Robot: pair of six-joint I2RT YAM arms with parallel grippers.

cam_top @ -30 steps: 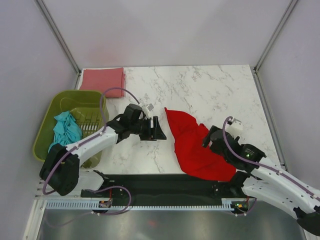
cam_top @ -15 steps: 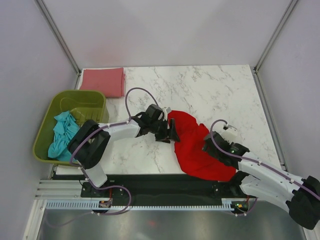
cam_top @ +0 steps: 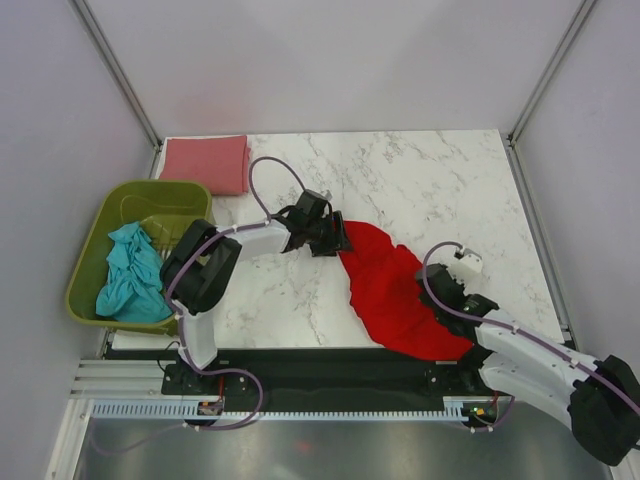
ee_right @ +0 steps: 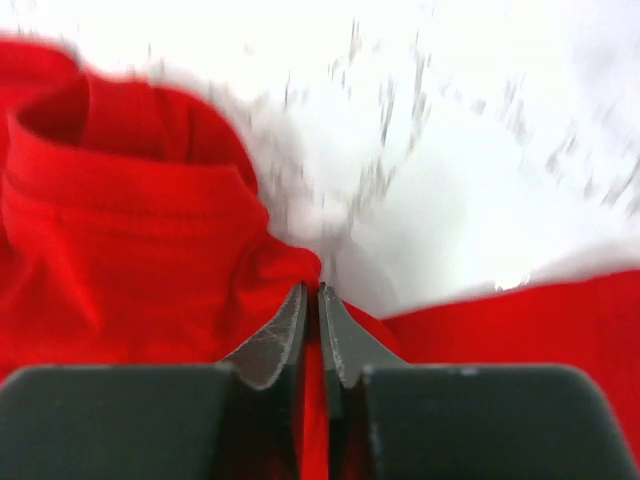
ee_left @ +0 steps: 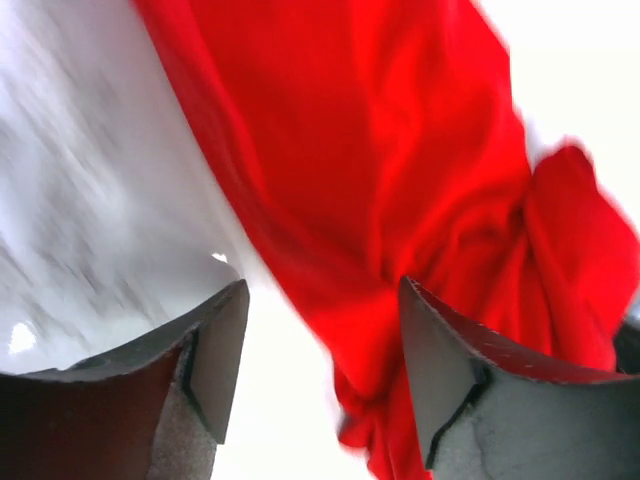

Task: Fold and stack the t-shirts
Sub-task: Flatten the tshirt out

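The red t-shirt (cam_top: 390, 295) lies crumpled on the marble table (cam_top: 420, 180), right of centre. My left gripper (cam_top: 338, 243) is at its far left tip. In the left wrist view that gripper (ee_left: 320, 375) is open, with the red t-shirt's (ee_left: 400, 180) edge reaching into the gap between its fingers (ee_left: 215, 350). My right gripper (cam_top: 432, 290) is at the shirt's right edge. In the right wrist view it (ee_right: 311, 300) is shut on a pinched fold of the red t-shirt (ee_right: 130, 240). A folded pink t-shirt (cam_top: 205, 162) lies at the back left corner. A teal t-shirt (cam_top: 130, 275) sits bunched in the basket.
The olive-green plastic basket (cam_top: 150, 200) stands at the table's left edge, beside the left arm. Grey walls close in the table on three sides. A black strip (cam_top: 330, 365) runs along the near edge by the arm bases.
My left arm has reached right to the red shirt's far tip and its jaws have narrowed. My right gripper has dropped onto the shirt's right edge and shut on the cloth.
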